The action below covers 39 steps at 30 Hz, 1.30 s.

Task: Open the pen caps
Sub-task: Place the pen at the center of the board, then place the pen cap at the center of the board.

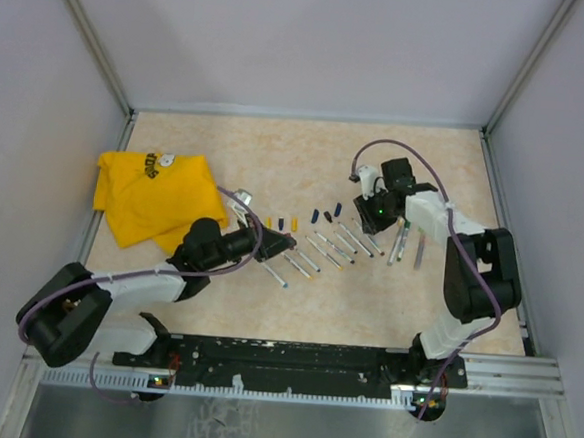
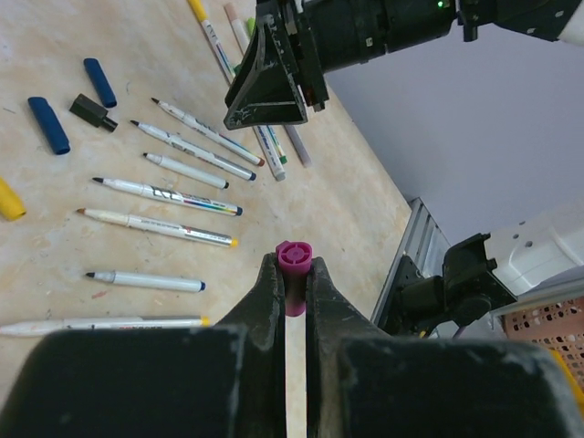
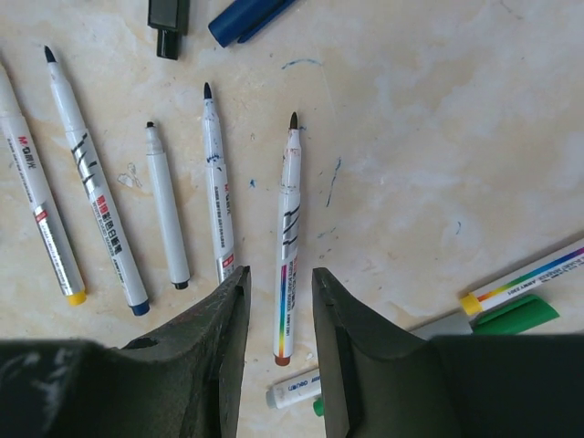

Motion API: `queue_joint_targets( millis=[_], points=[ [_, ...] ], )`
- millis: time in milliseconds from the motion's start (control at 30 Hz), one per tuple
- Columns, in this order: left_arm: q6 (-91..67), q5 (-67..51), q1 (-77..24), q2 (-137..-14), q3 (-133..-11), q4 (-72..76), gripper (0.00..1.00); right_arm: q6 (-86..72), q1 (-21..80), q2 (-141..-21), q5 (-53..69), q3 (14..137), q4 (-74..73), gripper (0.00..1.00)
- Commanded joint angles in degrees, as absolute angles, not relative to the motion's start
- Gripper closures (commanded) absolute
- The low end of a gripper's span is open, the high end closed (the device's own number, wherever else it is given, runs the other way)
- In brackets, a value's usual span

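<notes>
My left gripper (image 2: 294, 266) (image 1: 276, 246) is shut on a loose magenta pen cap (image 2: 295, 258) at the fingertips, held above the table. My right gripper (image 3: 278, 278) (image 1: 377, 217) hangs open over an uncapped pen with a brown end (image 3: 286, 237) and holds nothing. Loose pen caps lie beyond the row of uncapped pens (image 1: 330, 247): three blue caps (image 2: 47, 124) (image 2: 99, 82), a black cap (image 2: 91, 112) (image 3: 168, 18) and two yellow caps (image 2: 7, 199). A green-capped pen (image 3: 522, 315) lies to the right of my right fingers.
A crumpled yellow cloth (image 1: 153, 194) lies at the left, with a small white object (image 1: 241, 197) at its far edge. More pens (image 1: 406, 242) lie under the right arm. The black rail (image 1: 292, 364) runs along the near edge, and walls close in the table.
</notes>
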<state>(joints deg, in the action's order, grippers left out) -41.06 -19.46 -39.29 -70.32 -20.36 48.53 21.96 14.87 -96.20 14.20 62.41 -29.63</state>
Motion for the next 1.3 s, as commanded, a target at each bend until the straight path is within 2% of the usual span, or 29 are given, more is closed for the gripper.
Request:
queue_joint_targets(
  millis=[0, 600, 1267],
  points=[
    [-39.7, -16.5, -42.4, -75.4, -24.3, 52.8, 1.00, 22.2, 15.0, -91.4, 15.6, 64.2, -27.9, 0.66],
    [-39.4, -14.5, -49.3, -95.7, -38.0, 53.8, 1.00, 21.8, 12.7, -87.9, 17.6, 63.5, -26.5, 0.66],
    [-37.9, -13.3, -50.9, -98.3, -40.9, 51.2, 1.00, 21.5, 12.2, -87.6, 17.5, 63.4, -26.3, 0.66]
  ],
)
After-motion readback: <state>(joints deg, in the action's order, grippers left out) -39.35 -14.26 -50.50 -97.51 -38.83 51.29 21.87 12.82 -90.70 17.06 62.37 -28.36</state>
